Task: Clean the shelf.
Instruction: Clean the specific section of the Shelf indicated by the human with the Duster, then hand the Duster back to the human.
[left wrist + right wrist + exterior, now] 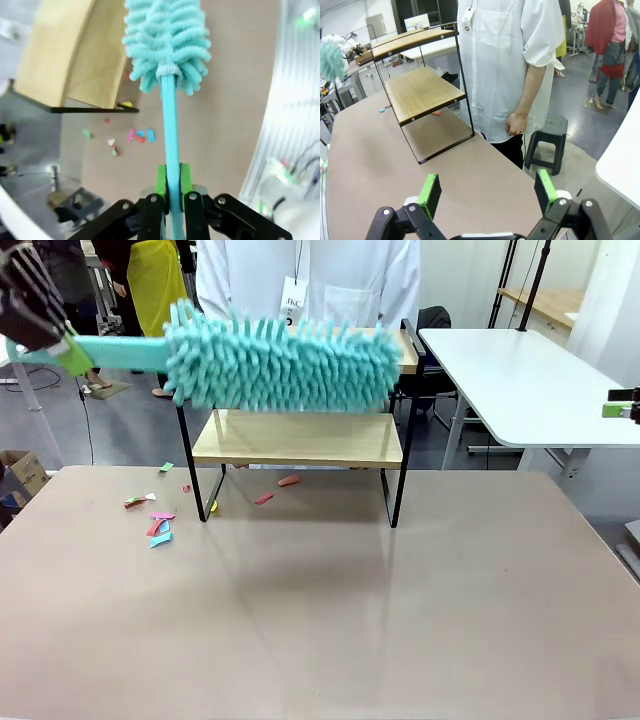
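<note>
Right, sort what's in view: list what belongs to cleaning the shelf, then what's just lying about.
For the job:
- shelf
- teal duster, clamped in the left tool
- coloured paper scraps on the table

Lying about:
- black stool
- white side table
- cardboard box

Left pincer (170, 187) clamped tight, raised at left; right pincer (487, 192) wide apart.

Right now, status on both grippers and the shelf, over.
Left gripper shut on duster handle, head level with shelf top. Right gripper open, off to the side. Paper scraps on table; person beside shelf.
</note>
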`<state>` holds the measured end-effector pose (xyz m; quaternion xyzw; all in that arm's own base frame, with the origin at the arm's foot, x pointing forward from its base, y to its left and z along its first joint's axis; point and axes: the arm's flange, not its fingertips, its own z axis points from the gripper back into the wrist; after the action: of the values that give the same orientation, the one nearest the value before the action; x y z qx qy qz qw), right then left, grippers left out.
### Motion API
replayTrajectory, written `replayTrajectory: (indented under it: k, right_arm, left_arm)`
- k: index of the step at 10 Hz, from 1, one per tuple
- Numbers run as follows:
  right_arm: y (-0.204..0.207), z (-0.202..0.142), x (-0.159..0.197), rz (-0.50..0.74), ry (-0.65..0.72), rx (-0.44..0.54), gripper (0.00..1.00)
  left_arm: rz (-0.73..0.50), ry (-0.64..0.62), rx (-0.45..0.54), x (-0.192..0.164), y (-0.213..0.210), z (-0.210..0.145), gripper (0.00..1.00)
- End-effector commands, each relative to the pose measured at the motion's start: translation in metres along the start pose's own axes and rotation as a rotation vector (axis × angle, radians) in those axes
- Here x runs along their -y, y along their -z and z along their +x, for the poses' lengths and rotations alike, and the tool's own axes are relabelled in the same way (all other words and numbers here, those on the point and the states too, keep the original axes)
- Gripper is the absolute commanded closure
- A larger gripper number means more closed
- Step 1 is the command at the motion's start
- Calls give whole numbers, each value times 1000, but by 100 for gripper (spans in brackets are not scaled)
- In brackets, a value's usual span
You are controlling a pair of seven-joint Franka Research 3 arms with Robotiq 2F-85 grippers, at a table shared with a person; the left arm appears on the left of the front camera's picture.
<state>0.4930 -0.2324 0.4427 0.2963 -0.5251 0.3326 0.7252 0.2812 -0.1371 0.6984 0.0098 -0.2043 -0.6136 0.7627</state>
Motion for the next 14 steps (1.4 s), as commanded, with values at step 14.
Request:
replayTrajectory:
  k: [14]
  right_arm:
    - [0, 2, -1, -1, -6, -7, 0]
  left_arm:
    - [-219, 336, -454, 23, 108, 8, 87]
